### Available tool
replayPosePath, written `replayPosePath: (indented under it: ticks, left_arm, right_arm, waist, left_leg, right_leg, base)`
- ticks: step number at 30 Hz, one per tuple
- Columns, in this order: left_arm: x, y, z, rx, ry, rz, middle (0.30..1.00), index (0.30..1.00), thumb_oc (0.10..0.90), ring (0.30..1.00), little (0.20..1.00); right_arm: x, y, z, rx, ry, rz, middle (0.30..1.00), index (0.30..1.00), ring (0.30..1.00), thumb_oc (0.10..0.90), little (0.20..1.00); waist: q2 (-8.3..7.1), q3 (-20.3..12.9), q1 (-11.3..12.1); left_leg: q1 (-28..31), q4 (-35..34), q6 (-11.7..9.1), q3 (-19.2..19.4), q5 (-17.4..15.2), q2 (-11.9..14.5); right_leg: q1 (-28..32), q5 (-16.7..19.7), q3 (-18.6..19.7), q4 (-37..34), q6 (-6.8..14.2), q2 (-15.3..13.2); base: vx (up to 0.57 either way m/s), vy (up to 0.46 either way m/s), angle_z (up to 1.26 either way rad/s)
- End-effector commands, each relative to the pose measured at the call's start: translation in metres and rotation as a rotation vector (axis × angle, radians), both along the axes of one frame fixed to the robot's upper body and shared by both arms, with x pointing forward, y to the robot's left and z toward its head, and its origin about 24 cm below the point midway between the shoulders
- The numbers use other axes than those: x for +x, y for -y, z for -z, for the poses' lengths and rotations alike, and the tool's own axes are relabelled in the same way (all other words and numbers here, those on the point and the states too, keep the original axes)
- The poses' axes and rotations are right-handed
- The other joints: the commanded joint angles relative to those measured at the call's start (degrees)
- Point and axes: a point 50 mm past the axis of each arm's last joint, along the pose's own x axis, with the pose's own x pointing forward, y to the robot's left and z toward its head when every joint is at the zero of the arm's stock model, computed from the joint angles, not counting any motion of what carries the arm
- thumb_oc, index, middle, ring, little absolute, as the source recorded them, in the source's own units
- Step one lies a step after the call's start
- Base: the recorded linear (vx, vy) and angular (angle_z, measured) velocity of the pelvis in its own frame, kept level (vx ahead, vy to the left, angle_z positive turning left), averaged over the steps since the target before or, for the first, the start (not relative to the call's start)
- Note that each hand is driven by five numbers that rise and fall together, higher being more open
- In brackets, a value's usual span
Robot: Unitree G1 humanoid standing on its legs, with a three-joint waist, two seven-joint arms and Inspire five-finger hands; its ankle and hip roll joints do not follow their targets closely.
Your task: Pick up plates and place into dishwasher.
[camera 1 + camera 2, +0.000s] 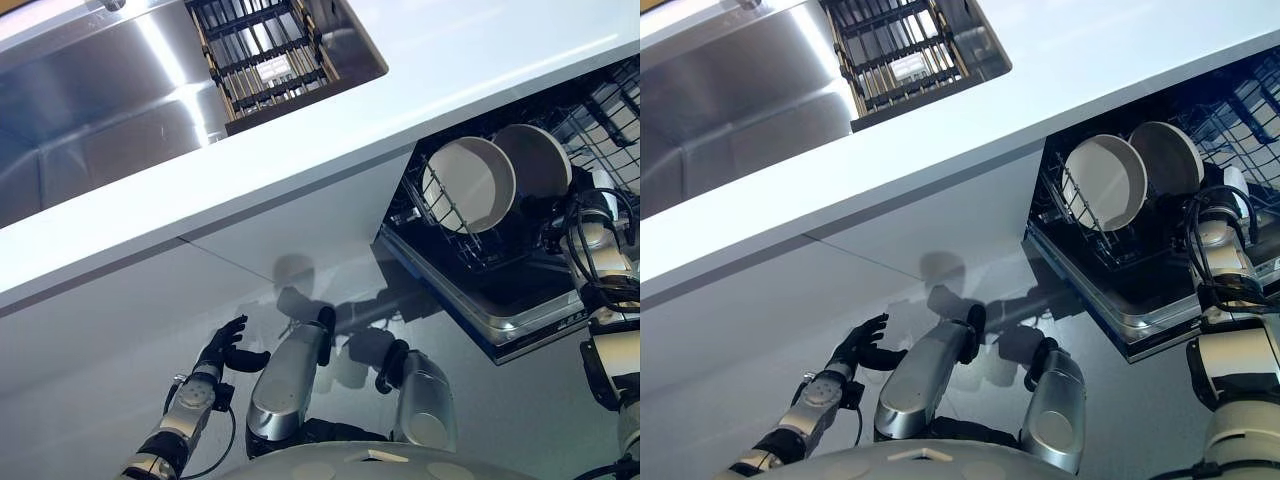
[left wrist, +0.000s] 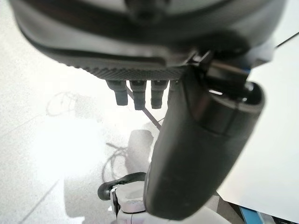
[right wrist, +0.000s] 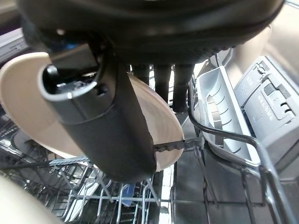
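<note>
A rack sits in the sink, set into the table at left. Right, below the table, two plates stand side by side in the dishwasher, apparently upright.

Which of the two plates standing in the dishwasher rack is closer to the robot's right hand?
The round beige plate on the right: it stands right beside the right hand, while the other beige plate stands farther left in the black wire rack.
</note>
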Motion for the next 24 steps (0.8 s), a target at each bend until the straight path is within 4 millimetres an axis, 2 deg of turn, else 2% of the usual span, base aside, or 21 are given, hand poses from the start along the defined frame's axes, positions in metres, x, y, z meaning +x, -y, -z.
replayPosePath:
  ticks: [1,9,14,21,24]
  left_arm:
    - [-0.029,-0.026,-0.001,0.081,-0.018,-0.026,0.9,0.9,0.8,0.9,0.9]
    - [-0.036,-0.027,0.002,0.084,-0.062,-0.011,0.9,0.9,0.8,0.9,0.9]
    - [-0.04,-0.027,0.003,0.093,-0.075,0.008,0.9,0.9,0.8,0.9,0.9]
    - [-0.041,-0.028,0.003,0.093,-0.082,0.022,0.9,0.9,0.8,0.9,0.9]
    - [-0.041,-0.029,0.003,0.095,-0.08,0.02,0.9,0.9,0.8,0.9,0.9]
  right_arm:
    - [-0.018,0.035,-0.032,-0.103,0.065,0.095,0.9,0.9,0.9,0.8,0.9]
    - [-0.027,0.044,-0.033,-0.128,0.07,0.136,0.9,0.9,0.9,0.8,0.9]
    - [-0.035,0.049,-0.041,-0.185,0.111,0.178,0.9,0.9,0.9,0.8,0.9]
    - [-0.052,0.066,-0.049,-0.334,-0.002,0.217,0.9,0.9,0.9,0.8,0.9]
    - [-0.06,0.073,-0.05,-0.335,-0.025,0.248,0.9,0.9,0.9,0.8,0.9]
  waist:
    - [-2.24,-5.55,-0.13]
    - [-3.64,-7.72,-0.67]
    - [-4.44,-8.89,-1.42]
    - [-5.55,-9.87,-2.61]
    - [-5.75,-10.01,-2.98]
  left_leg:
    - [1.52,3.91,-1.4,0.19,-7.54,2.75]
    - [4.14,3.78,-1.26,0.94,-8.52,3.26]
    - [5.49,3.53,-1.27,1.49,-9.0,3.61]
    - [5.91,3.61,-1.38,2.05,-9.15,4.04]
    - [5.98,3.52,-1.41,2.26,-9.01,4.19]
  right_leg:
    - [3.16,1.2,-1.26,1.83,-1.78,0.45]
    - [5.7,1.03,-0.83,0.9,-1.33,1.09]
    - [6.77,0.78,-0.52,0.4,-1.12,1.75]
    - [6.97,0.85,0.29,-0.22,-1.06,2.74]
    - [6.88,0.92,0.61,-0.32,-1.02,2.98]
  base:
    - [0.07,0.018,-0.03]
    - [0.08,-0.002,-0.04]
    - [0.06,-0.001,-0.04]
    - [0.03,-0.009,-0.05]
    - [0.0,-0.006,-0.14]
